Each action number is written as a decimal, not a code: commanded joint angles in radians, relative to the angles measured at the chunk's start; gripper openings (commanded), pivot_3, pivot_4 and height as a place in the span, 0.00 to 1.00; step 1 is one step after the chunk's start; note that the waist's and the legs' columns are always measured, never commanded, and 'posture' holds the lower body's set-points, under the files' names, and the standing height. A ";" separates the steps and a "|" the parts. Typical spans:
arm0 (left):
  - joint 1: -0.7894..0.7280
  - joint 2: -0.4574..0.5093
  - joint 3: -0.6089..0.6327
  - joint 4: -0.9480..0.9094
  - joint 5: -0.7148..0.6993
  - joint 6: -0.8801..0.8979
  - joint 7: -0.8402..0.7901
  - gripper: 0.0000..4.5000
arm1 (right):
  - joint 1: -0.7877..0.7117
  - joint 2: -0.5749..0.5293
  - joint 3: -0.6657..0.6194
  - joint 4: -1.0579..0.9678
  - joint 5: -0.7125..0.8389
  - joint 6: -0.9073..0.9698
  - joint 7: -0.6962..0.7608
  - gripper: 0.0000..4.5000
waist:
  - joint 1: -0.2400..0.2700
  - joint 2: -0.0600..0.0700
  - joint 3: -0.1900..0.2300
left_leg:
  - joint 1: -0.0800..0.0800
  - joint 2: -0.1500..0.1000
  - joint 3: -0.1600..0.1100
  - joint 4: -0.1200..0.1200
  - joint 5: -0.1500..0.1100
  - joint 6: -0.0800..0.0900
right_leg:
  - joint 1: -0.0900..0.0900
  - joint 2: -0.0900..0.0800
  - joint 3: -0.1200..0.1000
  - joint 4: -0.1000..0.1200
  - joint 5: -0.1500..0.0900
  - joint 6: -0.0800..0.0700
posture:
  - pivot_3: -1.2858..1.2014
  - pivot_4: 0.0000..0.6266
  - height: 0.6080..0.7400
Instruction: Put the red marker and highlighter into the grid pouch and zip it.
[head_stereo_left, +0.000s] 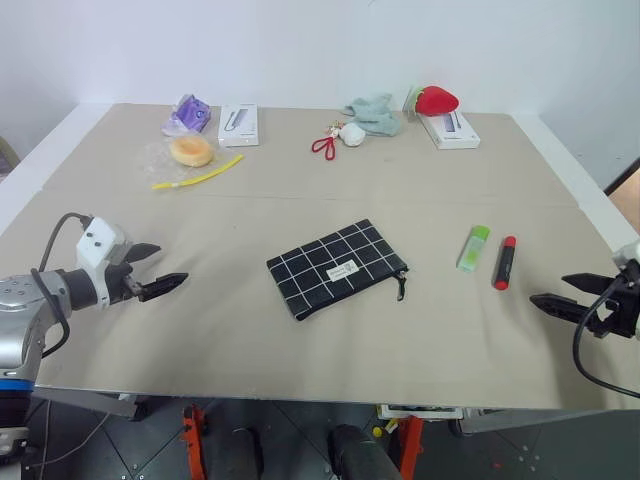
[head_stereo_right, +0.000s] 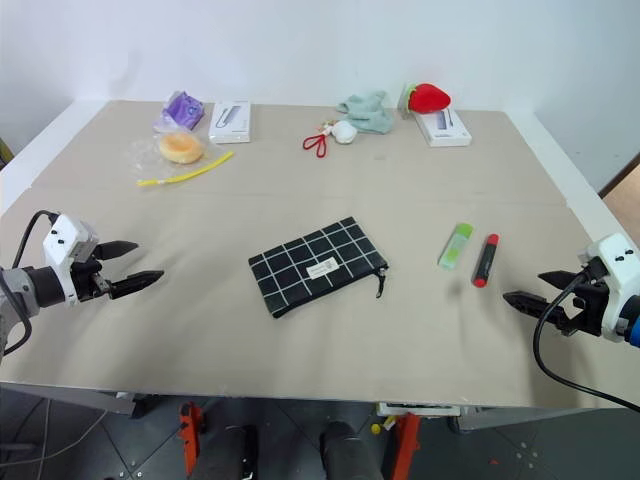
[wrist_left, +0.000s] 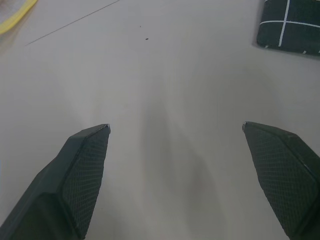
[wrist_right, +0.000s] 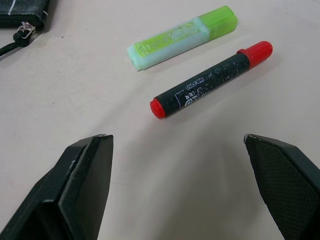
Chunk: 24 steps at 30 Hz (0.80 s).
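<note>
Eye views: right gripper (wrist_right: 177, 137) jaws spread wide, empty, just short of the red marker (wrist_right: 211, 79) with the highlighter (wrist_right: 182, 37) beside it, the grid pouch (head_stereo_left: 337, 267) flat at table (head_stereo_left: 300, 200) centre, left gripper (head_stereo_left: 165, 270) likewise parted, holding nothing, well apart from all 3.

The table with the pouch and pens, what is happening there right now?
Nothing is held yet. The grid pouch lies flat mid-table. The highlighter and red marker lie side by side to its right. The right claw, open, hovers near the marker; the left claw, open, waits left of the pouch.
</note>
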 joint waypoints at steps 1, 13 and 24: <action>0.012 0.020 0.031 -0.015 -0.012 0.016 -0.002 0.97 | -0.032 -0.005 -0.009 0.019 -0.007 -0.009 -0.011 1.00 | 0.000 0.000 0.000 | 0.000 0.000 0.000 0.000 0.000 0.000 | 0.000 0.000 0.000 0.000 0.000 0.000 | 0.52 0.24 0.91; 0.070 0.013 0.055 -0.060 -0.039 0.058 0.004 0.97 | -0.111 0.029 -0.002 0.088 -0.049 -0.126 -0.037 1.00 | 0.000 0.001 0.000 | 0.000 0.000 -0.001 0.001 0.000 0.000 | 0.001 0.000 -0.001 0.000 0.000 0.000 | 0.52 0.24 0.91; 0.058 -0.003 0.099 -0.053 -0.061 0.058 0.046 0.97 | -0.158 0.003 0.059 0.179 -0.097 -0.119 -0.015 1.00 | 0.000 0.001 0.000 | 0.000 0.000 -0.001 0.001 0.000 0.000 | 0.001 0.000 -0.001 0.000 0.000 0.000 | 0.52 0.24 0.91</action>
